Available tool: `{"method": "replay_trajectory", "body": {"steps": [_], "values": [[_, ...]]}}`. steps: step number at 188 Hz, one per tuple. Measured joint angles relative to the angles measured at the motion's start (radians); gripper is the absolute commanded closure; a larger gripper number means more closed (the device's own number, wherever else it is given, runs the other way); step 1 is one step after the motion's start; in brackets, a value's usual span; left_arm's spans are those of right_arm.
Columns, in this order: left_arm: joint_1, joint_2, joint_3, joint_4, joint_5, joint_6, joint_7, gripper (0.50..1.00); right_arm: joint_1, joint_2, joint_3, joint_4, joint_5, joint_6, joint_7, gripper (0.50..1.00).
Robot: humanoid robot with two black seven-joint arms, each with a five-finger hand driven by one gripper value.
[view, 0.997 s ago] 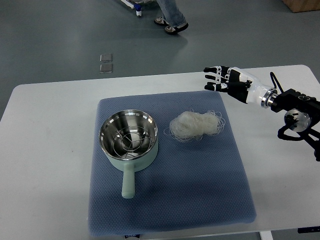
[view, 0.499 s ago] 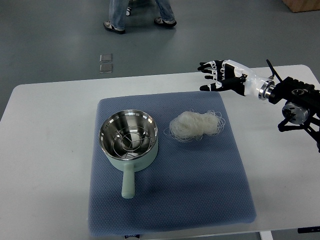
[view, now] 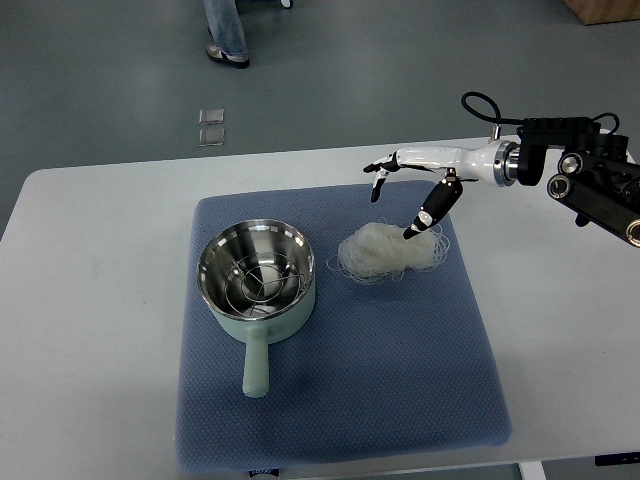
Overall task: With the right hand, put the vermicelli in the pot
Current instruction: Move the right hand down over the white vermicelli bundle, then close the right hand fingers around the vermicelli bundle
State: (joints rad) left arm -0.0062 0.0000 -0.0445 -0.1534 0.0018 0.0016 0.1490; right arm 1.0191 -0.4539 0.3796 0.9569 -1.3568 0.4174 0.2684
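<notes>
Right hand [view: 415,185] above vermicelli nest [view: 390,250], fingers spread, empty. Pot [view: 258,278] left of nest (empty). Risk: loose strands slipping from shallow grasp, trailing onto mat [view: 400,370].

- The vermicelli [view: 388,250] is a loose white nest of thin tangled threads, lying on the blue mat, just to the right of the pot.
- The pot [view: 257,279] is pale green outside and shiny steel inside, standing upright and open, with a wire rack inside; its handle points toward the near edge.
</notes>
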Motion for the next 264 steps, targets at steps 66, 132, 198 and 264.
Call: {"method": "replay_trajectory", "body": {"steps": [66,132,198,264], "values": [[0.000,0.000,0.000,0.000,0.000,0.000,0.000,0.500,-0.001,0.001,-0.059,-0.001,-0.008,-0.058,-0.059,0.525],[0.000,0.000,0.000,0.000,0.000,0.000,0.000,0.500,-0.112,0.023,-0.058,-0.015,-0.010,-0.145,-0.062,0.527],[0.000,0.000,0.000,0.000,0.000,0.000,0.000,0.500,-0.138,0.079,-0.056,-0.054,-0.007,-0.235,-0.087,0.534],[0.000,0.000,0.000,0.000,0.000,0.000,0.000,0.500,-0.134,0.068,-0.059,-0.055,-0.010,-0.236,-0.075,0.991]]}}
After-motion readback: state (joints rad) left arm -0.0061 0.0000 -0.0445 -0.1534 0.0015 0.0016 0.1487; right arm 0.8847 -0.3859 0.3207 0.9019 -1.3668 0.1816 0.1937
